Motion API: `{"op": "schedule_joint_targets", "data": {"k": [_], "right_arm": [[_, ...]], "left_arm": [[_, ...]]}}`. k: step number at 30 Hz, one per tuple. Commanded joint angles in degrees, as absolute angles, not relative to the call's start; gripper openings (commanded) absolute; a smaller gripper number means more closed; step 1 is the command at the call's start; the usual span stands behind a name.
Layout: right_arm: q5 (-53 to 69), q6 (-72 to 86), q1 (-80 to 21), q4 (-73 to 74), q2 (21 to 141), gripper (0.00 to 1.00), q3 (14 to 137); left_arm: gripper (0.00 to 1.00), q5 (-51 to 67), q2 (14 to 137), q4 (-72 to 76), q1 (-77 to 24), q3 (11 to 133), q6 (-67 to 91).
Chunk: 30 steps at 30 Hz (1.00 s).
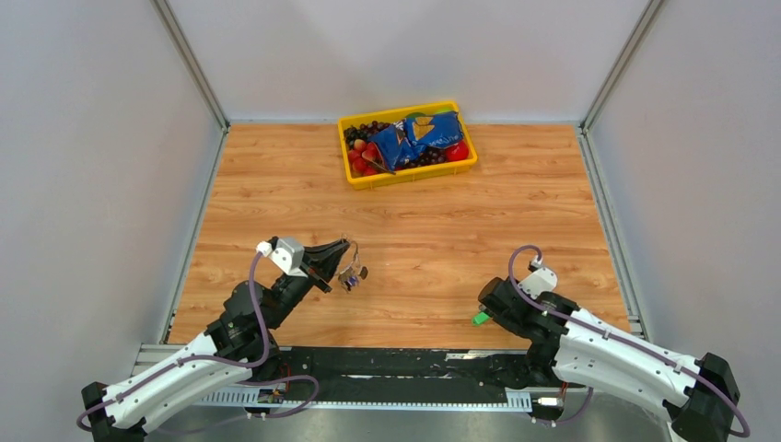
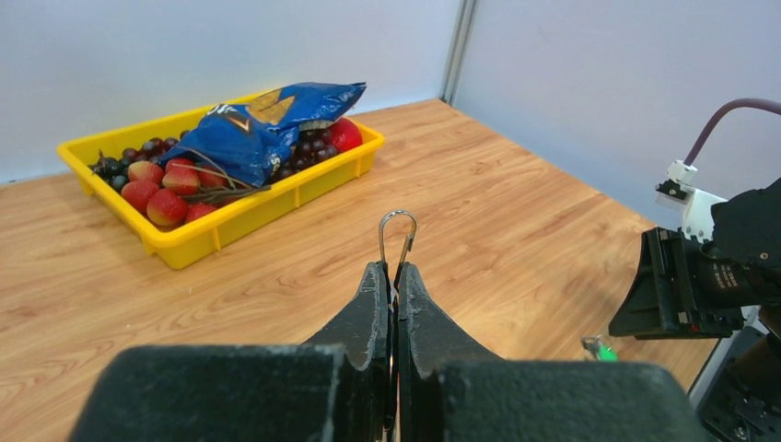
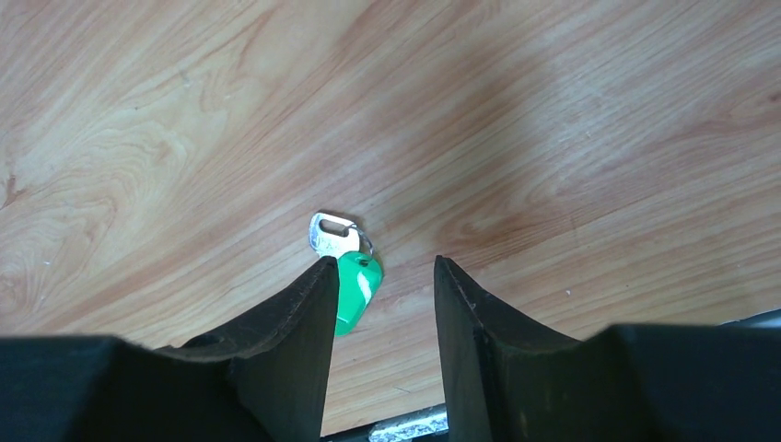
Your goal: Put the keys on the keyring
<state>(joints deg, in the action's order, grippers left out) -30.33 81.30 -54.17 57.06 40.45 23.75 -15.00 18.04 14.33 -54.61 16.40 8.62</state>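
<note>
Left wrist view: the left gripper [image 2: 391, 269] has its fingers clamped on the keyring [image 2: 398, 228], whose loop juts past the tips at frame centre, probably held out for threading. Right wrist view: the right gripper [image 3: 382, 262], fingers apart, is poised over the green-tagged key [image 3: 355, 276] on the counter [image 3: 571, 129]; its long axis runs diagonally, metal upper left, tag lower right.

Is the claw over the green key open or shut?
Open. The right gripper has its fingers apart, with part of the green tag between them. The green-tagged key lies by one fingertip, not pinched.
</note>
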Motion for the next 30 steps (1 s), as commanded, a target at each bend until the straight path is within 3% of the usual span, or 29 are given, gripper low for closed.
{"op": "schedule_joint_targets", "data": {"k": [1,10,30], "right_arm": [[-33.0,83.2,-53.9,54.2,39.8,0.45,22.3],[-33.2,78.4,-53.8,47.2,42.4,0.41,21.3],[-30.8,76.7,-53.9,44.2,41.9,0.2,18.2]], "left_arm": [[0.0,-14.0,18.6,16.3,-54.5,18.0,9.1],[0.0,-13.7,19.4,16.8,-54.4,17.9,9.1],[0.0,-13.4,19.7,17.0,-54.5,17.8,9.1]]}}
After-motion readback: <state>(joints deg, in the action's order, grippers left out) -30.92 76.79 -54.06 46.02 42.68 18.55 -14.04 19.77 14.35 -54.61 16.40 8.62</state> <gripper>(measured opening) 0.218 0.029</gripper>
